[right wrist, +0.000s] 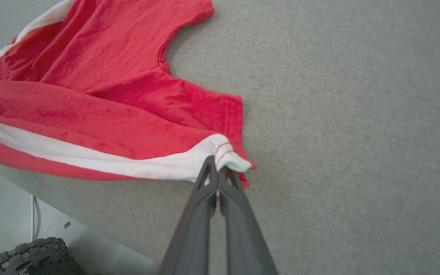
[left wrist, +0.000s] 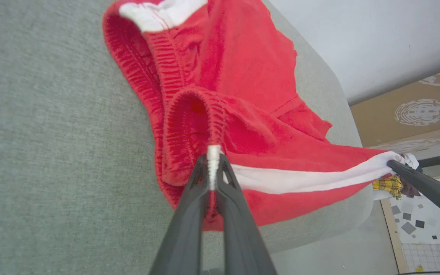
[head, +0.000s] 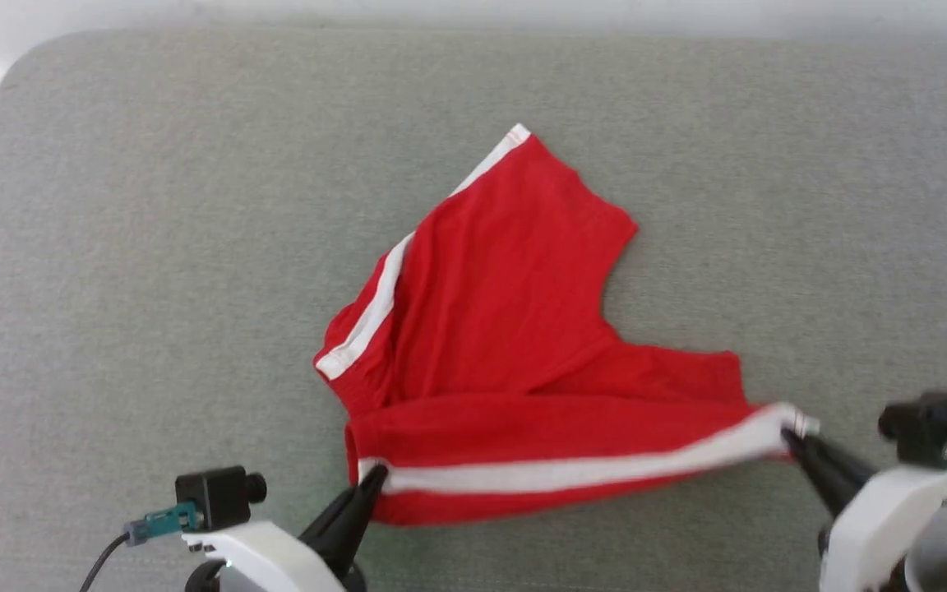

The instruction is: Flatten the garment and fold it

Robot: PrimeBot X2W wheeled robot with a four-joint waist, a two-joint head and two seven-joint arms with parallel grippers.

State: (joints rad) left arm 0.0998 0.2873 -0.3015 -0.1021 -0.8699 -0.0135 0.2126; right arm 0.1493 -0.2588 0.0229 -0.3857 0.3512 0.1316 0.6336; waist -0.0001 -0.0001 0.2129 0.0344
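The garment (head: 506, 312) lies rumpled on the grey bench (head: 153, 247). One leg fans away beyond both grippers, and its near side stripe (head: 572, 470) is stretched in a line between them. The left gripper (head: 375, 478) is pressed together on the waistband end of that stripe. The right gripper (head: 792, 436) pinches the hem end. To flatten it well, I judge both should hold the stripe taut, lift evenly and draw back together, so the trailing leg drags smooth without twisting.

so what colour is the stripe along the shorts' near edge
White stripe on the red garment; head view shows it best.
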